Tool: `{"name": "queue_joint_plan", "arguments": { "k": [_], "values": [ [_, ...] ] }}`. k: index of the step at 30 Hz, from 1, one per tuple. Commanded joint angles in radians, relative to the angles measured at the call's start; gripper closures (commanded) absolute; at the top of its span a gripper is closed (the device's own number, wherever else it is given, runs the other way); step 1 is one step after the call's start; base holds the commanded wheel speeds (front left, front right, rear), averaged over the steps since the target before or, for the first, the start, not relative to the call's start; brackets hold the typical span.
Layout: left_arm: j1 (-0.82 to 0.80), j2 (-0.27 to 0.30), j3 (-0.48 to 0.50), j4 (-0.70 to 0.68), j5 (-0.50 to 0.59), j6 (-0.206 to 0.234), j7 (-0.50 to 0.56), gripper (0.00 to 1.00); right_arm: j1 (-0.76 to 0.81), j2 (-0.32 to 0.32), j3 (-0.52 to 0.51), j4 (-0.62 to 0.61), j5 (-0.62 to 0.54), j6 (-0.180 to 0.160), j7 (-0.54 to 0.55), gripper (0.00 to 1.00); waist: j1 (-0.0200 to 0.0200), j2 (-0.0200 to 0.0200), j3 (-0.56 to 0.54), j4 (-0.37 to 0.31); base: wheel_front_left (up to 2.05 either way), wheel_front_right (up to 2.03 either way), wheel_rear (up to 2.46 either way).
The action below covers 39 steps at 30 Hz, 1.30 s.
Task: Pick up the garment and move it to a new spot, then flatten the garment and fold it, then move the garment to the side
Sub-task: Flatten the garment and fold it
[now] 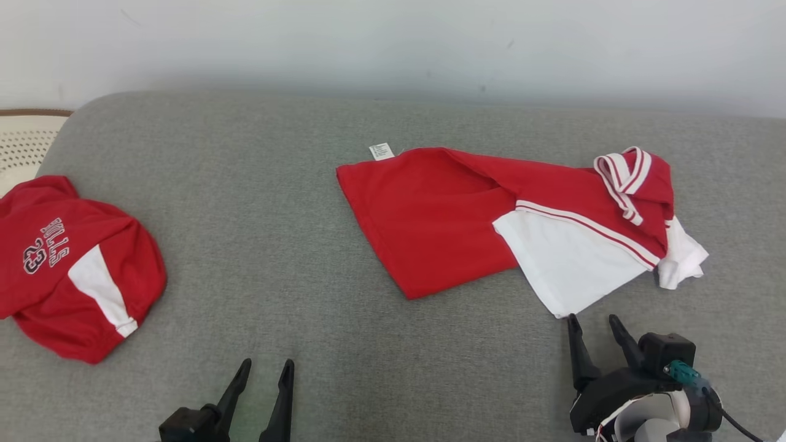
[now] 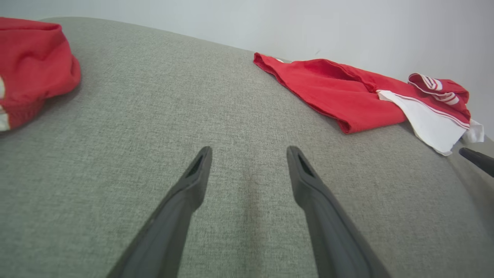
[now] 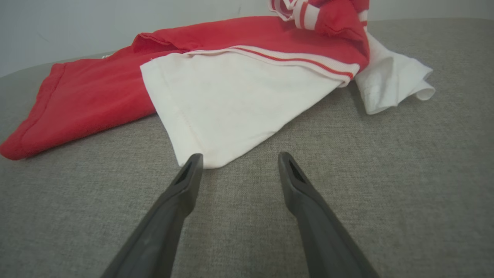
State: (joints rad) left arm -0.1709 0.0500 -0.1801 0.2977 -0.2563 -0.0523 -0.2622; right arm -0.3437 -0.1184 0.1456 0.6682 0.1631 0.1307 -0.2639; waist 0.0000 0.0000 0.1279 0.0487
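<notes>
While a red-and-white shirt [image 1: 430, 221] lies loosely spread on the right half of a grey cushion [image 1: 295, 245], the robot's two grippers hover low over the cushion, both empty.

The right gripper [image 1: 593, 319] has its two dark fingers set moderately apart, pointing at the shirt's nearest white corner. In the right wrist view, the right gripper [image 3: 240, 155] has one fingertip right at that corner of the shirt [image 3: 231, 100]; whether it touches the cloth cannot be told.

The left gripper [image 1: 267, 363] is parted to about the same width, with nothing between its fingers. It sits over bare cushion, well apart from the shirt. The left wrist view shows the left gripper [image 2: 250, 148] over bare cushion [image 2: 154, 116], with the shirt [image 2: 339, 96] ahead and to the right.

The shirt is rumpled rather than flat. Its red body is towards the middle of the cushion and a white panel [image 1: 565, 264] is on the near side. A striped collar [image 1: 623, 175] is bunched at the far right end, with a white sleeve [image 1: 681, 258] sticking out below it. A small white label [image 1: 381, 151] shows at the far edge.

A second shirt [image 1: 67, 270], red with the number 23, lies heaped at the cushion's left end. A pale wall [image 1: 393, 43] runs behind.
</notes>
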Motion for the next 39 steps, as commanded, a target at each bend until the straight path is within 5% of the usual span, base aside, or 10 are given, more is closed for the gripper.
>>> {"name": "queue_joint_plan", "arguments": {
  "k": [1,20,22,24,39],
  "values": [
    [0.013,0.001,0.0,0.006,-0.002,-0.003,-0.004,0.0,0.002,0.005,0.002,0.005,0.008,0.0,-0.001,0.0,0.0,0.0,0.006,0.016,0.0,0.0,0.0],
    [0.028,0.001,-0.003,0.005,0.013,-0.004,-0.004,0.0,-0.039,0.038,-0.042,0.099,0.178,0.0,0.001,0.0,0.0,0.0,0.017,0.068,0.0,0.0,0.0],
    [0.025,0.001,-0.005,0.008,0.015,-0.005,-0.004,0.0,-0.045,0.032,-0.032,0.12,0.169,0.0,0.003,0.62,0.0,0.0,0.018,0.066,0.0,0.0,0.0],
    [0.022,0.0,-0.008,0.01,0.021,-0.009,-0.004,0.0,-0.06,0.031,-0.027,0.139,0.167,0.0,0.004,1.0,0.0,0.0,0.02,0.064,0.0,0.0,0.0],
    [0.058,0.0,0.002,0.015,0.009,-0.01,-0.004,0.0,0.046,-0.055,-0.035,0.117,0.191,-0.001,0.0,1.0,0.0,0.0,-0.05,-0.008,0.0,0.0,0.0]
  ]
}}
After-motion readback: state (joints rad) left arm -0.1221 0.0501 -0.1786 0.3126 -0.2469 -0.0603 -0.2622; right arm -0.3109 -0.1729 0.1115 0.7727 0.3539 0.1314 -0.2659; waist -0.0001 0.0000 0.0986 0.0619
